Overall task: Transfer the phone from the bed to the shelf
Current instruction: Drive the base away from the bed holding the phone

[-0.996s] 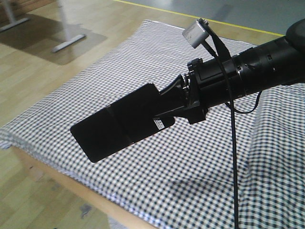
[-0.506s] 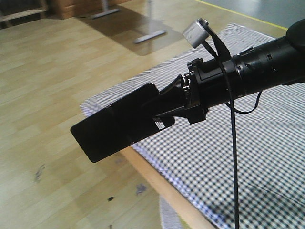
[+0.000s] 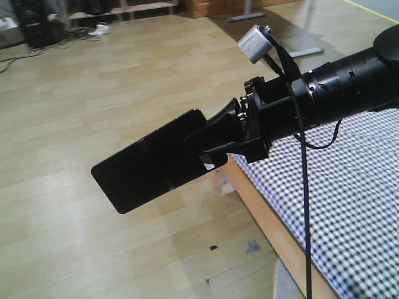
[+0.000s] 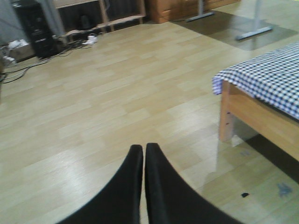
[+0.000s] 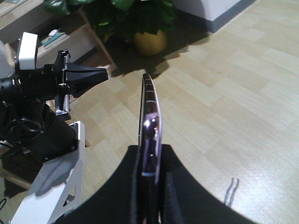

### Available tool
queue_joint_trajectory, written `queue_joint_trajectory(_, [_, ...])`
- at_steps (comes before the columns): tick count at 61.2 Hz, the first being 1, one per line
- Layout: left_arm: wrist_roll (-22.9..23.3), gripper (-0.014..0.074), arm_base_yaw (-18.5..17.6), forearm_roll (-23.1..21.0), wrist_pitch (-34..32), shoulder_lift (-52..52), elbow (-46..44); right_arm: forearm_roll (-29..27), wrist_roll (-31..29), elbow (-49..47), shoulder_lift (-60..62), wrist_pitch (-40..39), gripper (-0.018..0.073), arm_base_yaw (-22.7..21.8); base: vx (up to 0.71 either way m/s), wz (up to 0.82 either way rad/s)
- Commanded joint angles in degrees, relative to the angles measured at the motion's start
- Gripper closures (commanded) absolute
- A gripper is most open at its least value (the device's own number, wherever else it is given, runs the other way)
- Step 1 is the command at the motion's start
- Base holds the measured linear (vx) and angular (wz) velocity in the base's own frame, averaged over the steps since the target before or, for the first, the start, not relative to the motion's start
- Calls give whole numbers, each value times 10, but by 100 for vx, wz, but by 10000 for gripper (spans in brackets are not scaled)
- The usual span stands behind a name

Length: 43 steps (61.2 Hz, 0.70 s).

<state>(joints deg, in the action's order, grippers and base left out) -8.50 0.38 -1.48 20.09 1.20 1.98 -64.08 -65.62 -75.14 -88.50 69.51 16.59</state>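
Note:
My right gripper [image 3: 201, 141] is shut on one end of the black phone [image 3: 149, 168], holding it in the air above the wooden floor, left of the bed [image 3: 355, 187]. From the right wrist the phone [image 5: 150, 112] shows edge-on, its shiny edge upright between the two black fingers. My left gripper [image 4: 143, 147] is shut with nothing in it and hangs over the floor; it also shows as a black cone [image 5: 99, 74] in the right wrist view. The bed's checked corner [image 4: 266, 74] lies to its right. Pale wooden shelf boards [image 5: 65, 39] stand far back left.
A leafy plant in a yellow pot [image 5: 149, 42] stands beside the shelf. Metal desk legs [image 3: 305, 50] rest on the floor beyond the bed. A black box [image 4: 35, 28] and cables lie at the far wall. The robot's white base [image 5: 51, 186] is at lower left.
The view has swung left: the bed has slid from under the phone to the right edge and open floor now fills the frame. The phone stays held the same way.

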Motion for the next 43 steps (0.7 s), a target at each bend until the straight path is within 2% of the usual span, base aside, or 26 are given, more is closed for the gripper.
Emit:
queue_joint_trajectory(1, [3,595,-4,-5,-42,2,-13,-49,-6,-16,25,42,561,-1,-4,51])
queue_joint_trajectory(43, [3,595,-4,-5,-42,2,-13,-49,-6,-16,25,42,561,-1,2,45])
